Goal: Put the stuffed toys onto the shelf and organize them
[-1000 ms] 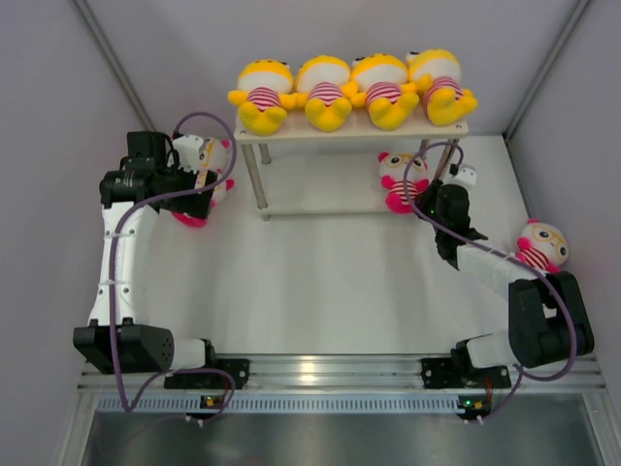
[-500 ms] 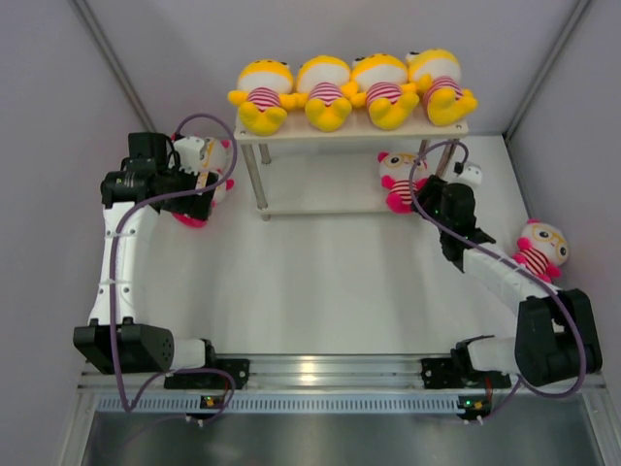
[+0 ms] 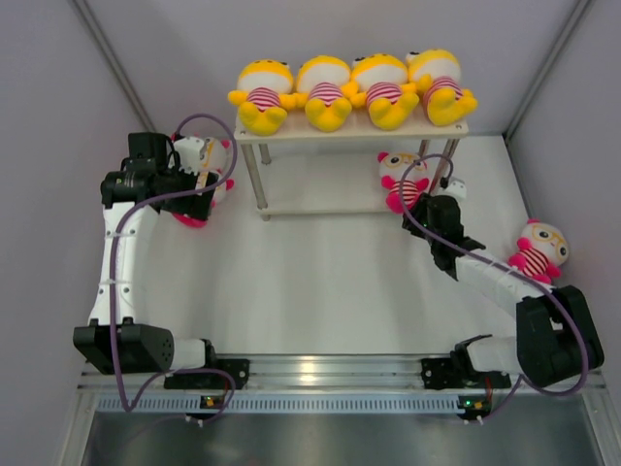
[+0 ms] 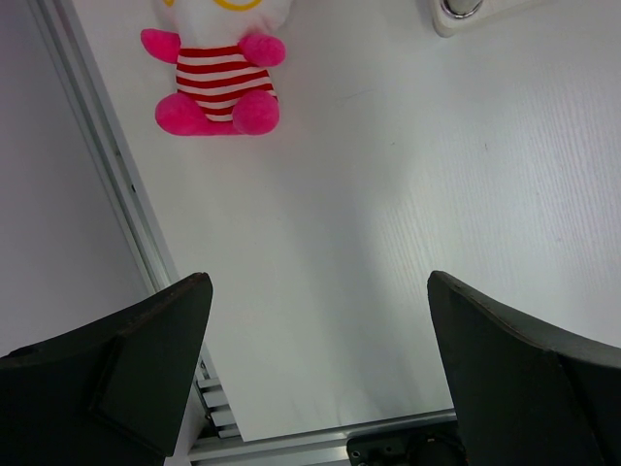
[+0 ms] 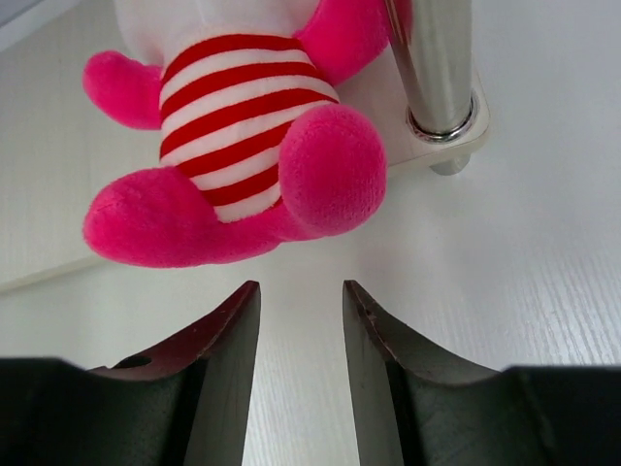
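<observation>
R gripper [image 5: 301, 335] jaws only narrowly parted, empty, just short of pink-limbed doll [image 5: 228, 146] sitting on shelf [image 3: 320, 194] lower tier beside metal leg [image 5: 432, 68]; L gripper [image 4: 320, 379] wide open, empty; doll prob. light, soft, so pinch across striped torso, not limbs.

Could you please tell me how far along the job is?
Done: four yellow dolls sit atop the shelf; one pink doll sits on its lower board. In hand: nothing; the left gripper and right gripper are open. Left: the right-side doll and two left-side dolls on the table.
</observation>
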Robot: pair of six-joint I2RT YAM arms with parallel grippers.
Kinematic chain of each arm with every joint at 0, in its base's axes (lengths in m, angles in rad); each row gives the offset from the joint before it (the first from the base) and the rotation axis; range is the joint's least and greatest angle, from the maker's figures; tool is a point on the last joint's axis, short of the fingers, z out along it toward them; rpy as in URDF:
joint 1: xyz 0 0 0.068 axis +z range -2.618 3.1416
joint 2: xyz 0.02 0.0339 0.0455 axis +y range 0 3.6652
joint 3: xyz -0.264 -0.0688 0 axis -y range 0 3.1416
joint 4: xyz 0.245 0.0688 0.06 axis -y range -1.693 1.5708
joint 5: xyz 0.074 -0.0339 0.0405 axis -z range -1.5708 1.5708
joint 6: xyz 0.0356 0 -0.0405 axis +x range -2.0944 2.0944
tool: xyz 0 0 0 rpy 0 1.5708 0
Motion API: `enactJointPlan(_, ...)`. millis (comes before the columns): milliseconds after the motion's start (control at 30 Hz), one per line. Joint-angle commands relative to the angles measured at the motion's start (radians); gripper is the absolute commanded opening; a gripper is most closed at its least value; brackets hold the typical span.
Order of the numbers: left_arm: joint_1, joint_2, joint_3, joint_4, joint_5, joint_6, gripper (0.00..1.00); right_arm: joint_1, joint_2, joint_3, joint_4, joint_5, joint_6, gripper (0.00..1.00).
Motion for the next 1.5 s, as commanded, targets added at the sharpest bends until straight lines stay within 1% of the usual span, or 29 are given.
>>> enactJointPlan(0, 0.005, -0.028, -0.007, 0.011, -0.017, 0.005, 0.99, 0.014, 0.054, 0.048, 0.078, 0.014, 0.022, 0.4)
enactJointPlan(167, 0.006, -0.031, -0.009, 0.012, -0.026, 0.007, 0.99, 0.014, 0.166, 0.139, 0.07, 0.052, 0.007, 0.38)
enactJointPlan(267, 0.005, -0.033, -0.01, 0.011, -0.033, 0.007, 0.99, 0.009, 0.192, 0.171, 0.066, 0.068, 0.007, 0.38)
enactJointPlan(433, 0.005, -0.029, -0.016, 0.011, -0.036, 0.01, 0.99, 0.009, 0.182, 0.165, 0.052, 0.103, 0.005, 0.4)
enactJointPlan(567, 0.005, -0.029, -0.018, 0.012, -0.03, 0.01, 0.99, 0.008, 0.122, 0.13, 0.008, 0.117, 0.012, 0.43)
enactJointPlan(600, 0.005, -0.033, -0.019, 0.011, -0.03, 0.01, 0.99, 0.008, 0.104, 0.104, -0.003, 0.134, 0.018, 0.47)
enactJointPlan(633, 0.005, -0.031, -0.019, 0.009, -0.03, 0.01, 0.99, 0.008, 0.081, 0.093, -0.056, 0.147, 0.036, 0.5)
enactJointPlan(667, 0.005, -0.033, -0.022, 0.011, -0.03, 0.013, 0.99, 0.006, 0.027, 0.082, -0.084, 0.166, 0.045, 0.52)
enactJointPlan(700, 0.005, -0.031, -0.026, 0.011, -0.028, 0.013, 0.99, 0.008, 0.0, 0.064, -0.127, 0.228, 0.056, 0.59)
enactJointPlan(733, 0.005, -0.028, -0.027, 0.011, -0.026, 0.013, 0.99, 0.006, -0.028, 0.059, -0.171, 0.27, 0.085, 0.63)
enactJointPlan(767, 0.005, -0.028, -0.029, 0.011, -0.02, 0.013, 0.99, 0.003, -0.081, 0.05, -0.274, 0.308, 0.097, 0.68)
enactJointPlan(800, 0.003, -0.025, -0.027, 0.009, -0.017, 0.014, 0.99, -0.003, -0.108, 0.047, -0.32, 0.343, 0.11, 0.73)
enactJointPlan(833, 0.005, -0.02, -0.024, 0.011, -0.014, 0.016, 0.99, -0.03, -0.16, 0.042, -0.356, 0.377, 0.122, 0.78)
enactJointPlan(900, 0.003, -0.022, -0.018, 0.011, 0.003, 0.017, 0.99, -0.078, -0.206, 0.019, -0.436, 0.375, 0.121, 0.81)
enactJointPlan(933, 0.003, -0.022, -0.018, 0.011, 0.007, 0.019, 0.99, -0.139, -0.246, 0.012, -0.462, 0.373, 0.121, 0.82)
enactJointPlan(1000, 0.003, -0.026, -0.016, 0.011, 0.015, 0.019, 0.99, -0.213, -0.281, -0.001, -0.523, 0.381, 0.122, 0.87)
enactJointPlan(1033, 0.005, -0.028, -0.018, 0.012, 0.015, 0.02, 0.99, -0.254, -0.307, -0.002, -0.546, 0.391, 0.134, 0.87)
enactJointPlan(1067, 0.003, -0.029, -0.019, 0.009, 0.017, 0.022, 0.99, -0.341, -0.317, 0.008, -0.567, 0.41, 0.14, 0.9)
enactJointPlan(1133, 0.003, -0.036, -0.026, 0.008, 0.013, 0.026, 0.99, -0.424, -0.326, 0.028, -0.641, 0.494, 0.172, 0.94)
enactJointPlan(1167, 0.002, -0.039, -0.027, 0.008, 0.012, 0.03, 0.99, -0.442, -0.323, 0.05, -0.67, 0.532, 0.185, 0.95)
enactJointPlan(1200, 0.003, -0.04, -0.029, 0.009, 0.012, 0.028, 0.99, -0.454, -0.318, 0.058, -0.715, 0.61, 0.196, 0.99)
enactJointPlan(1267, 0.0, -0.04, -0.032, 0.009, 0.02, 0.031, 0.99, -0.482, -0.292, 0.068, -0.753, 0.678, 0.254, 0.99)
enactJointPlan(1300, 0.0, -0.04, -0.03, 0.008, 0.023, 0.031, 0.99, -0.495, -0.28, 0.068, -0.758, 0.681, 0.262, 0.99)
enactJointPlan(1367, -0.006, -0.042, -0.026, 0.008, 0.03, 0.031, 0.99, -0.569, -0.249, 0.061, -0.749, 0.639, 0.269, 0.99)
enactJointPlan(1400, -0.008, -0.042, -0.026, 0.008, 0.029, 0.031, 0.99, -0.6, -0.245, 0.055, -0.732, 0.579, 0.269, 0.99)
enactJointPlan(1433, -0.009, -0.043, -0.021, 0.008, 0.026, 0.031, 0.99, -0.679, -0.245, 0.049, -0.692, 0.542, 0.253, 0.99)
enactJointPlan(1467, -0.009, -0.048, -0.021, 0.008, 0.021, 0.033, 0.99, -0.722, -0.251, 0.035, -0.656, 0.502, 0.231, 0.99)
